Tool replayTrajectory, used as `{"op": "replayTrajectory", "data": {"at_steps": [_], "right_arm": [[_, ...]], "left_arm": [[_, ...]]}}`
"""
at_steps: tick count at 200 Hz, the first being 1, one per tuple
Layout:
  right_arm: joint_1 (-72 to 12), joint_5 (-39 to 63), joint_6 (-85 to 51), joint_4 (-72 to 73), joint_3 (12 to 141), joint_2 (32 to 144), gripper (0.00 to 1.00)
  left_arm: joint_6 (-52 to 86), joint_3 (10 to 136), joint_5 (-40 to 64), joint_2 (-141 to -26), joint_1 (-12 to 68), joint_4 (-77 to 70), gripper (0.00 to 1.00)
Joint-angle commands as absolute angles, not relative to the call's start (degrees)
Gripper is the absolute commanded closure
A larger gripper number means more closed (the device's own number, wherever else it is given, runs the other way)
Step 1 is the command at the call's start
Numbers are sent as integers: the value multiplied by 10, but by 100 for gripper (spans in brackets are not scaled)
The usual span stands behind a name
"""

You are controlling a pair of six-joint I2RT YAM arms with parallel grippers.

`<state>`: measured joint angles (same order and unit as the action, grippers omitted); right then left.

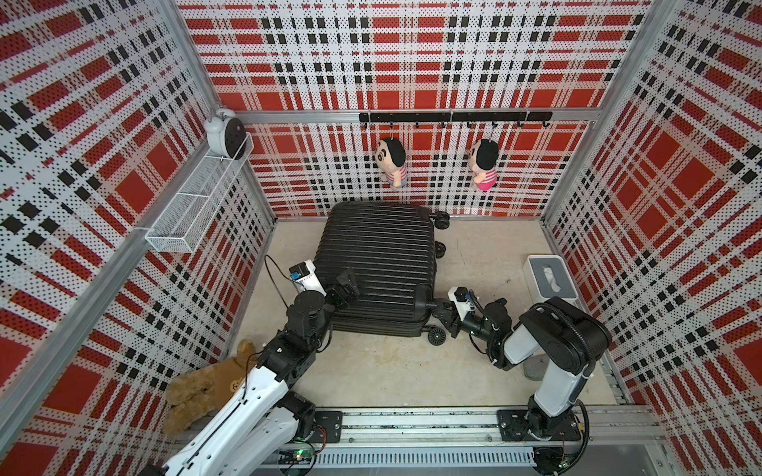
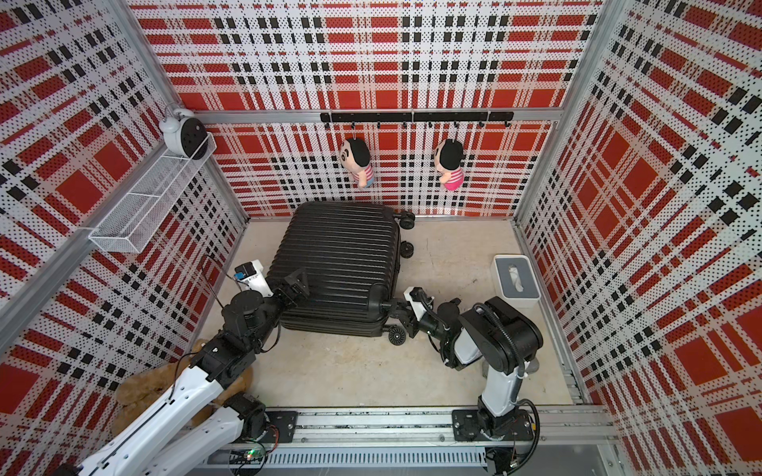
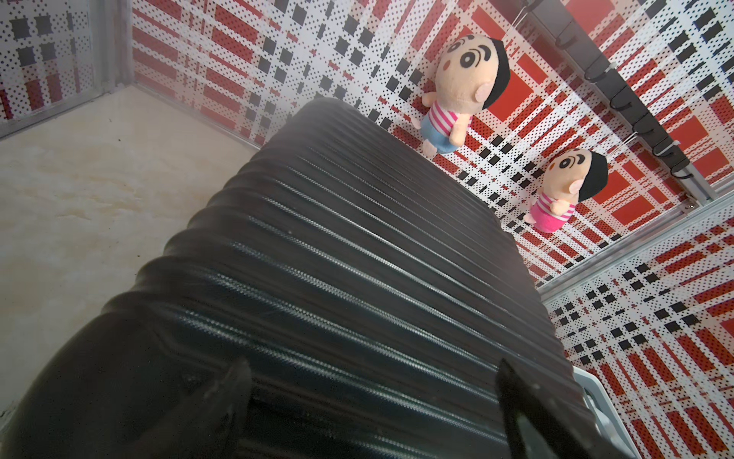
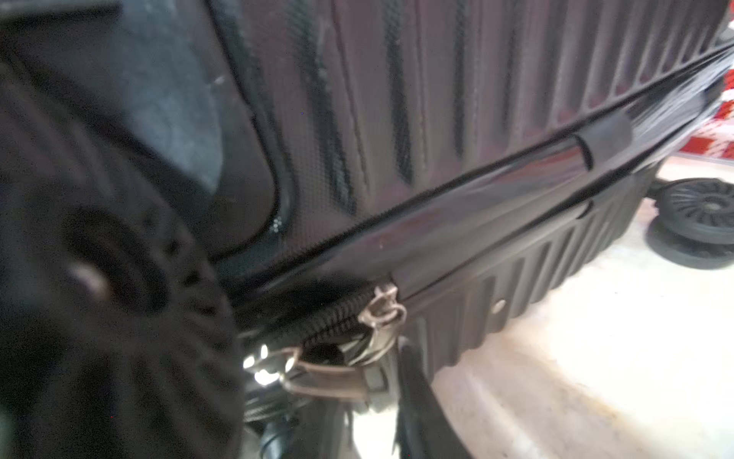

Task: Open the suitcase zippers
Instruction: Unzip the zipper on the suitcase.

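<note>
The black ribbed suitcase (image 1: 371, 255) (image 2: 338, 255) lies flat on the floor, wheels to the right. My left gripper (image 1: 346, 290) (image 2: 297, 288) (image 3: 371, 369) stands open over the top shell (image 3: 357, 258) near its near-left corner, holding nothing. My right gripper (image 1: 439, 315) (image 2: 398, 315) (image 4: 357, 397) is at the near-right corner, by a spinner wheel (image 1: 436, 336). In the right wrist view the zipper track (image 4: 337, 318) ends at a metal slider (image 4: 381, 314). Its pull tab (image 4: 329, 373) lies across the narrow jaws, against one finger (image 4: 417, 397). The other finger shows just below the tab, right of the blurred wheel (image 4: 99, 278).
A grey tissue box (image 1: 550, 276) sits right of the suitcase. A brown teddy bear (image 1: 206, 383) lies by the left arm's base. Two dolls (image 1: 391, 160) (image 1: 484, 162) hang on the back wall. A wire basket (image 1: 194, 206) and clock (image 1: 224, 132) are on the left wall.
</note>
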<state>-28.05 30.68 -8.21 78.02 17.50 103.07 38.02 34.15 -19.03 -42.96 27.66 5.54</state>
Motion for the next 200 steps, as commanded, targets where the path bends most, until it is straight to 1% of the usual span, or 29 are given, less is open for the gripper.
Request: {"op": "replayTrajectory", "data": {"at_steps": [1,26,64,125,167,200], "right_arm": [[-291,363,-69,808,184,1023,78],[-291,366,-79,837,171,1022,78],[-291,371,-90,865,157,1021,84],[-301,363,-97,882,132,1009,100],[-307,341,-94,886,116,993,100],[-319,308,-80,855,106,973,100]], "left_arm": [[385,316,-168,-437,272,118,2],[385,316,-167,-437,270,118,2],[385,314,-165,-434,265,118,2],[386,312,-166,-430,260,120,2],[387,312,-167,-429,259,120,2],[388,316,-178,-420,257,128,2]]}}
